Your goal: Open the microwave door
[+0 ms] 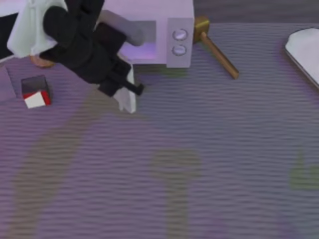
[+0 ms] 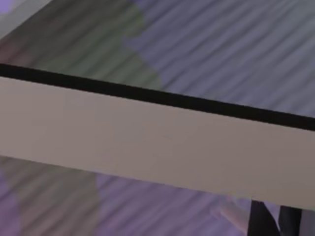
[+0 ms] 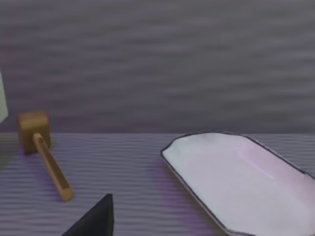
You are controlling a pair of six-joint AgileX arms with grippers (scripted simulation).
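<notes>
The pale lilac-white microwave (image 1: 174, 15) stands at the table's far edge, left of centre, with its two round knobs (image 1: 179, 42) facing me. Its cavity (image 1: 144, 47) shows lit and uncovered. The microwave door (image 1: 128, 99) is swung out toward the table's front, seen edge-on as a narrow white slab. My left gripper (image 1: 133, 88) is at the door's free edge, shut on it. In the left wrist view the door (image 2: 147, 132) fills the frame as a broad pale band, with dark fingertips (image 2: 261, 221) below it. My right gripper (image 3: 98, 221) shows only as a dark tip, far off to the right.
A wooden hammer (image 1: 217, 47) lies just right of the microwave. A white tray (image 1: 305, 50) sits at the right edge. A small red-and-white box (image 1: 36, 97) lies at the left, beside my left arm (image 1: 75, 45).
</notes>
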